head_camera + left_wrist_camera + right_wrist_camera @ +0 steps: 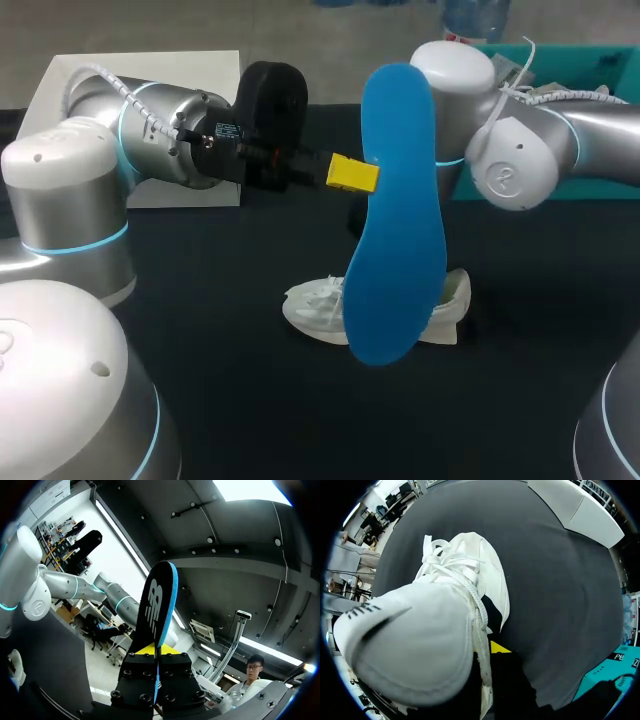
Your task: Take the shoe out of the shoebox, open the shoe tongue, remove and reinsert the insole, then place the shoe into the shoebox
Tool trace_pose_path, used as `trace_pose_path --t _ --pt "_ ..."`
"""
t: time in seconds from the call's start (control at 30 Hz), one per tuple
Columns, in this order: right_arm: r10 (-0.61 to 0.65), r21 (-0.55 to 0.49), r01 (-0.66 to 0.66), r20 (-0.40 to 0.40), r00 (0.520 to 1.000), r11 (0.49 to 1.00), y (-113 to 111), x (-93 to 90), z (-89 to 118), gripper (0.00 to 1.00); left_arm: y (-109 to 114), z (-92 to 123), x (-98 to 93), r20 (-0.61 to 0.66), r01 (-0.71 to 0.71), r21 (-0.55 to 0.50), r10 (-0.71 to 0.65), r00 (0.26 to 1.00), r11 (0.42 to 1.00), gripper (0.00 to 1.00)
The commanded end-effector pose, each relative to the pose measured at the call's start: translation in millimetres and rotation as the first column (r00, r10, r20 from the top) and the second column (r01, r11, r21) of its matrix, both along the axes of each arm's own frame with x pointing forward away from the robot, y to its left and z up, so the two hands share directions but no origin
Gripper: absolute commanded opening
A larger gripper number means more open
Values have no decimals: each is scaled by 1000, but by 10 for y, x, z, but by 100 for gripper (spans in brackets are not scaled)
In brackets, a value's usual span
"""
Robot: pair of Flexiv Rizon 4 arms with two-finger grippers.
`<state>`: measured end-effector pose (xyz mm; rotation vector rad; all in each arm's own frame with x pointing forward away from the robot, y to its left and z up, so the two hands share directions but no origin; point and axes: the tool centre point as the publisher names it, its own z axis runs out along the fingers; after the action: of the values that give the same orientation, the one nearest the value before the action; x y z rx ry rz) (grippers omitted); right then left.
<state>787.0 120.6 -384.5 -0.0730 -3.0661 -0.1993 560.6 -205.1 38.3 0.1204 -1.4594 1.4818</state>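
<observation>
Shoe (318,305) on the table (220,340), at its middle. Insole (395,220) upright above and in front of the shoe, clamped by the left gripper (355,175). Right gripper (496,650) at the shoe, behind the insole. Lid (60,75) far left; box (600,60) far right.

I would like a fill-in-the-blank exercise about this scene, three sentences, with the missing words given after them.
1. The left gripper is shut on the ___ insole.
2. The ___ shoe lies on the table.
3. The table's top is ___.
Missing words: blue; white; black.
</observation>
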Motion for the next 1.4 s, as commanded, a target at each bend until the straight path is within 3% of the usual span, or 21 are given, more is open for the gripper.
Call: trace_pose_path --t 0.03,0.3,0.37,0.4,0.47,0.53,0.6,0.63,0.83,0.9,0.97,1.4 --pt "0 -3 0 -1 1000 1000 16 5 -1 0 -4 1 -6 0 -1 0 1 1000 1000 0" --pt "-16 13 16 -17 1000 1000 16 6 11 0 -4 1 -6 0 -1 0 1 1000 1000 0" --pt "-84 25 84 -15 996 996 20 -4 51 0 -4 1 -6 0 -1 0 1 1000 1000 0" --pt "-177 11 177 -19 984 984 -5 -5 72 0 -4 1 -6 0 -1 0 1 1000 1000 0" --pt "-263 62 262 3 965 963 7 -72 130 0 -4 1 -6 0 -1 0 1 1000 1000 0" --pt "-410 116 409 -17 912 905 -13 -129 181 0 -4 1 -6 0 -1 0 1 1000 1000 0" --pt "-547 97 550 -57 835 829 -35 -200 212 0 -4 1 -6 0 -1 0 1 1000 1000 0" --pt "-610 139 617 -95 787 775 -22 -236 238 0 -4 1 -6 0 -1 0 1 1000 1000 0" --pt "-754 159 770 -155 638 618 15 -346 328 0 -4 1 -6 0 -1 0 1 1000 1000 0" --pt "-762 180 777 -158 628 604 67 -357 371 0 -4 1 -6 0 -1 0 1 1000 1000 0" --pt "-733 227 725 -61 677 651 155 -331 478 0 -4 1 -6 0 -1 0 1 1000 1000 0" --pt "-733 227 725 -61 677 651 155 -331 478 0 -4 1 -6 0 -1 0 1 1000 1000 0"
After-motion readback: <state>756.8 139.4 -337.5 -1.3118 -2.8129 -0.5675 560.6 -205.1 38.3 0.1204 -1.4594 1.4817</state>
